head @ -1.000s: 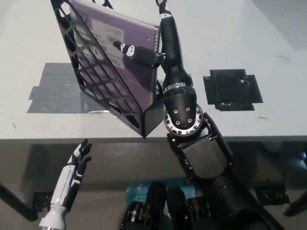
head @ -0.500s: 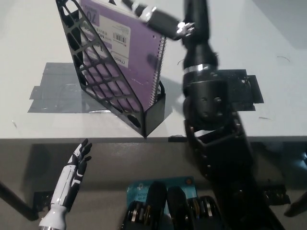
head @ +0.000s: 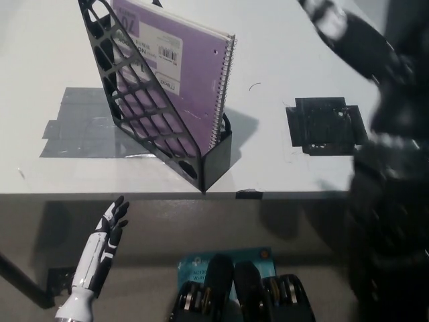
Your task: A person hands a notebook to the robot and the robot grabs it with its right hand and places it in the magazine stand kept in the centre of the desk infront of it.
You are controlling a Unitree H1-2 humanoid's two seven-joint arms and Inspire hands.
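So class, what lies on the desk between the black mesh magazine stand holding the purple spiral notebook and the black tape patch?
Bare white desk separates the black mesh magazine stand with its purple spiral notebook from the black tape patch, as the head view shows.

The notebook (head: 191, 74) is purple with a white barcode label. The magazine stand (head: 144, 100) is black lattice. The desk (head: 281, 40) is white, with grey tape (head: 74, 124) and a black patch (head: 326, 125).

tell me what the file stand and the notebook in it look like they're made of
The stand: probably moulded black plastic, semi-gloss, judging by its open lattice side and solid base. The notebook: purple cover, likely card or thin plastic, with a printed barcode label and a metal-looking wire spiral down its edge.
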